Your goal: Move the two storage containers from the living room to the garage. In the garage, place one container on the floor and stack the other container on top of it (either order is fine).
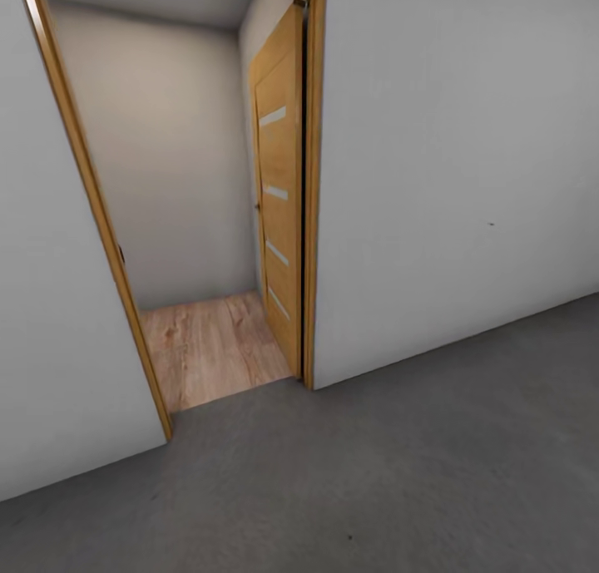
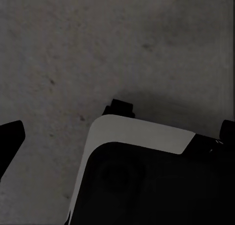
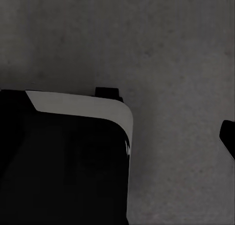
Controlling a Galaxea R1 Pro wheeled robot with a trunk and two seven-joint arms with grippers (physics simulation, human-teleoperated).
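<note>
I'm on the garage's concrete floor (image 1: pixel 433 473) facing the open wooden door (image 1: pixel 279 190), no storage containers in sight, both tools' spread impossible to judge, so I should steer squarely through onto the wood planks (image 1: pixel 212 348), clearing the frame.

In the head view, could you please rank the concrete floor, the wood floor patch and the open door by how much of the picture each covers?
1. Concrete floor, clearly largest.
2. Wood floor and door look alike; no ranking.
</note>
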